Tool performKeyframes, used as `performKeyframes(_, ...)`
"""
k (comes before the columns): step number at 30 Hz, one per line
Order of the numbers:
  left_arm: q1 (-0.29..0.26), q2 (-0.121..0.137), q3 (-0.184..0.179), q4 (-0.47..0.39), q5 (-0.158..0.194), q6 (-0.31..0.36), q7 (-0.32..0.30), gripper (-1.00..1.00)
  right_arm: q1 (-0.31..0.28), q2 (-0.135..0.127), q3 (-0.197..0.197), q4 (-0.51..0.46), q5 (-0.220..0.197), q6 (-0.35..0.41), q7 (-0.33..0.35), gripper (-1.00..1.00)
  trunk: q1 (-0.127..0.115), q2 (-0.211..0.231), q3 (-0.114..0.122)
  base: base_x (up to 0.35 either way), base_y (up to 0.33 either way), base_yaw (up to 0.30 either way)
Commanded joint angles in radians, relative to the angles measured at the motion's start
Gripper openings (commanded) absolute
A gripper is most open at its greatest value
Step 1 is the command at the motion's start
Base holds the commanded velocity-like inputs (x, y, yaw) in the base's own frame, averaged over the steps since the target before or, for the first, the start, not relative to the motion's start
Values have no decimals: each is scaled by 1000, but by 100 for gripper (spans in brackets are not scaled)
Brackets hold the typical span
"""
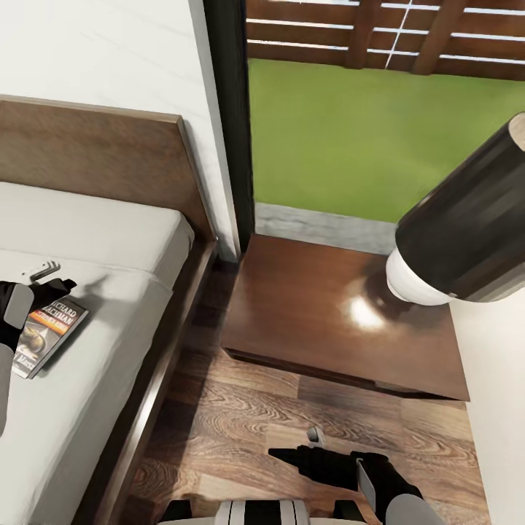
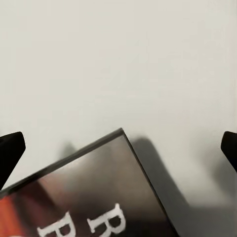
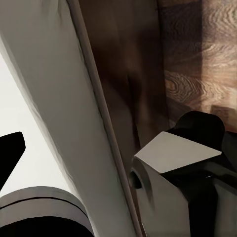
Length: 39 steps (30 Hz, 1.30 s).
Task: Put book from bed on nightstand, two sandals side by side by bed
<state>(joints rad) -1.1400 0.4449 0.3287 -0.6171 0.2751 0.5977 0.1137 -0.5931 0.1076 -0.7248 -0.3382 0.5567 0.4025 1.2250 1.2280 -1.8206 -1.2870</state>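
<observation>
The book (image 1: 47, 333) cover reads "RICHARD BACHMAN" (white capitals) — smaller lettering illegible.

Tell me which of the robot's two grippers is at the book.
The left gripper: it hovers over the mattress at the book, open fingers flanking its corner. The right gripper hangs low over the wood floor.
</observation>
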Motion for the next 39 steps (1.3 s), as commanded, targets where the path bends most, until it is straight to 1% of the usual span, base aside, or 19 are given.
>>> performKeyframes(1, 0, 0, 0, 52, 4, 6, 6, 100, -1, 1, -8, -2, 8, 10, 5, 100, 0, 0, -1, -3, 0, 0)
performKeyframes(5, 0, 0, 0, 60, 4, -22, 6, 100, -1, 1, -8, -2, 8, 10, 5, 100, 0, 0, -1, -23, 0, 0)
performKeyframes(10, 0, 0, 0, 61, 4, -26, 6, 100, -1, 1, -8, -2, 8, 10, 5, 100, 0, 0, -1, -236, 0, 0)
performKeyframes(14, 0, 0, 0, 62, 4, -27, 6, 100, -1, 1, -8, -2, 8, 10, 5, 100, 0, 0, -1, -104, 0, 0)
performKeyframes(26, 0, 0, 0, 63, 4, -27, 6, 100, -1, 1, -8, -2, 8, 10, 5, 100, 0, 0, -1, -8, 0, -1)
performKeyframes(33, 0, 0, 0, 80, 4, -30, 6, 100, -1, 1, -8, -2, 8, 10, 5, 100, 0, 0, 1, 0, 0, -139)
performKeyframes(39, 0, 0, 0, 82, 4, -32, 6, 100, -1, 1, -8, -2, 8, 10, 5, 100, 0, 0, 2, 0, 0, -26)
